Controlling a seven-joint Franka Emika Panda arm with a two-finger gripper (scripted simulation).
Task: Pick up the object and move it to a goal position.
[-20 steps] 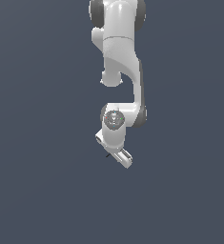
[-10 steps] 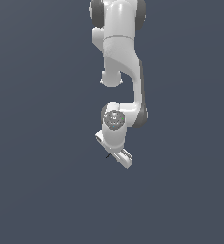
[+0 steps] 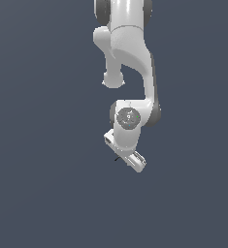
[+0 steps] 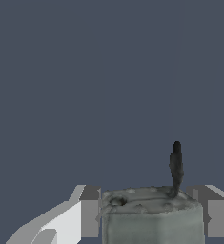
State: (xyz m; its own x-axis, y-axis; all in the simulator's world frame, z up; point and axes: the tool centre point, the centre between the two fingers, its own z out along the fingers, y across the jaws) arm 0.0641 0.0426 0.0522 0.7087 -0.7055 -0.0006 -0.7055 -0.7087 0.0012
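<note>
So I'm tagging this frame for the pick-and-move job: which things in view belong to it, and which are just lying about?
Part of the job:
- grey block with a thin dark stub, sitting between the jaws
- gripper, closed on the block
- Panda arm

Lying about:
- nothing else shows; only plain dark ground

Glossy white arm [image 3: 127,53], matt mottled grey object [image 4: 151,214], matt fingers [image 4: 89,212]

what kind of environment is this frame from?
Most likely a bare simulator scene, not a real room: a flat, uniform blue-grey background with no furniture or walls, a smoothly rendered white arm, and a blocky, low-detail grey object sitting between the fingers of the tool.
</note>
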